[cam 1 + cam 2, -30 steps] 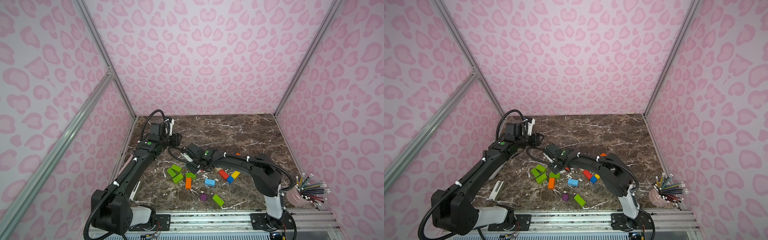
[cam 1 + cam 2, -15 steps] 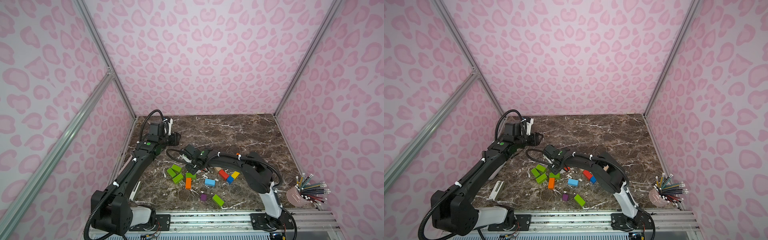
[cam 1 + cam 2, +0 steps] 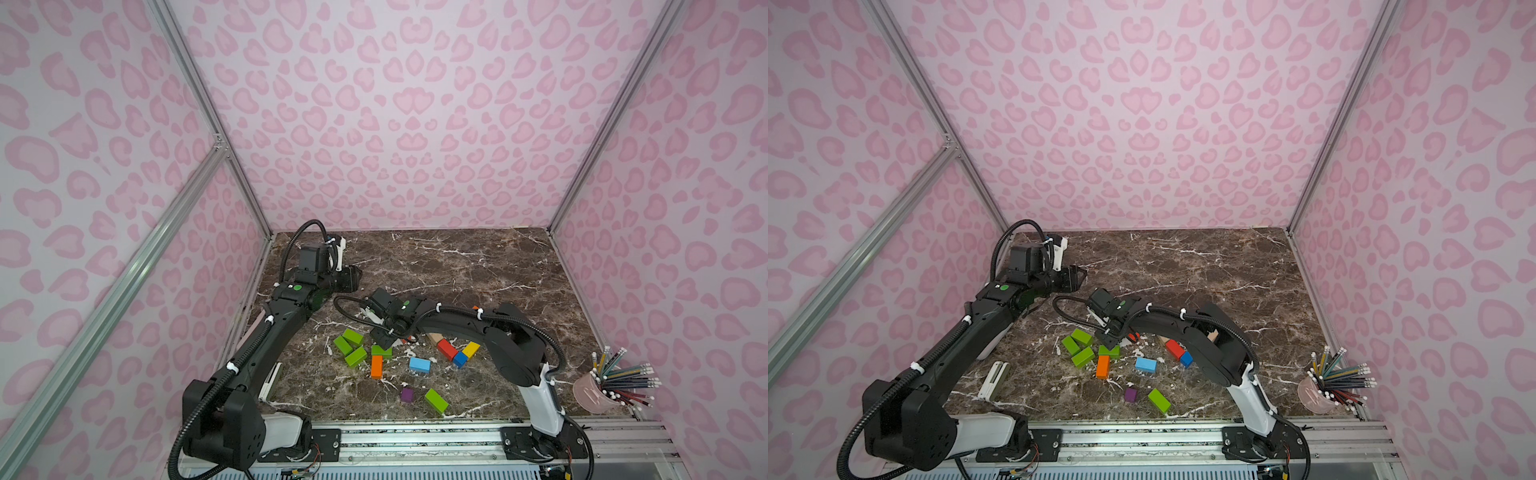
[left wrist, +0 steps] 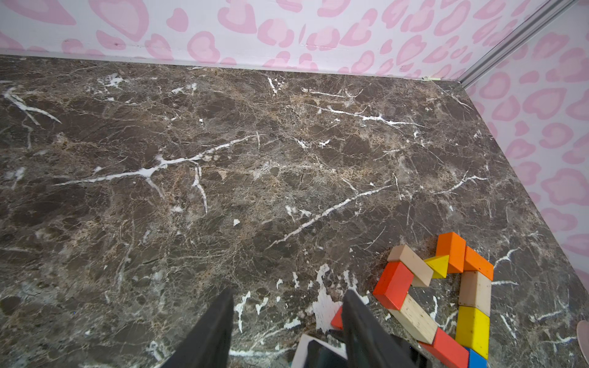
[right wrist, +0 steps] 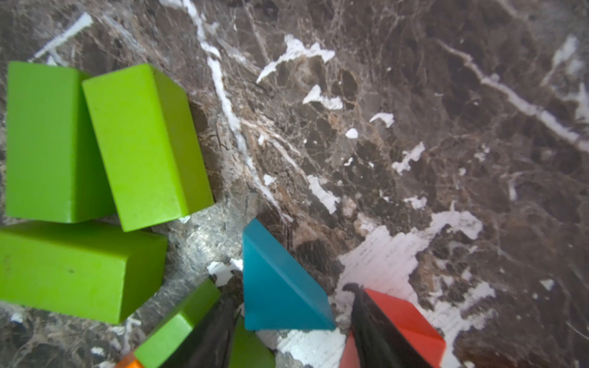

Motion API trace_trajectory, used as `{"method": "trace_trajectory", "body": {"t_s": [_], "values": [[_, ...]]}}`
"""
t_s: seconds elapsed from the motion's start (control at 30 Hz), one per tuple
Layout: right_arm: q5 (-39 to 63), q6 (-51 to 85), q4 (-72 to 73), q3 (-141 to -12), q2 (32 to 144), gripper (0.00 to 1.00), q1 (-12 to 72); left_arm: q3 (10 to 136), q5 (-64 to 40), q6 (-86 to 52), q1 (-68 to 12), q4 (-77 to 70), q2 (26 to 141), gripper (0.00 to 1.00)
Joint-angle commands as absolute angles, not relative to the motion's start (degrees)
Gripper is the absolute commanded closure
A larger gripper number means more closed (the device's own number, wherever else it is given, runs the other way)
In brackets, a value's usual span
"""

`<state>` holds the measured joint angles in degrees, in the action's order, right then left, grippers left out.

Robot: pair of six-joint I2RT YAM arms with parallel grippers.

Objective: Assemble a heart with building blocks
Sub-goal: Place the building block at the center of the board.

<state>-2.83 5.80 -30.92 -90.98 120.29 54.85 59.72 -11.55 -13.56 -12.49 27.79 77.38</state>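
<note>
Right gripper point(image 5: 288, 291): jaws parted, straddling a teal triangular prism point(image 5: 277, 283) that lies on the table; a gap shows on one side.
Left gripper point(image 4: 288, 291): fingers apart, empty, above bare marble.
Surface: dark veined marble tabletop point(image 3: 457, 270); pink heart-print walls point(image 3: 395, 124).
Blocks: green bricks point(image 5: 143, 143) just beside the prism; red prism point(image 5: 404, 321) behind one finger; part-built heart outline point(image 4: 475, 290) beneath the right arm.

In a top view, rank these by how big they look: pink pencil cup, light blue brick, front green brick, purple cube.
1. Pink cup
2. Light blue brick and front green brick: look about alike, not ranked
3. Purple cube
</note>
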Motion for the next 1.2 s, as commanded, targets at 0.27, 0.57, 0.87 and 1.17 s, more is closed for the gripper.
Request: {"method": "trace_trajectory", "body": {"t_s": [0.27,0.57,0.87,1.17], "values": [[0.8,4.7,-28.1,-95.3,119.5,0.40,56.7,59.5,-10.5,-14.3,-10.8,25.3,76.1,0.43],[0.5,4.2,-29.7,-104.6,126.9,0.42,59.1,58.1,-10.9,-16.4,-5.7,23.2,73.6,0.43],[0.3,3.6,-31.1,-109.6,131.3,0.47,59.7,57.0,-10.9,-18.0,-1.5,22.2,72.0,0.40],[-0.7,3.4,-31.7,-112.2,135.1,0.54,59.8,57.2,-8.8,-16.1,-0.9,23.7,72.0,0.40]]}}
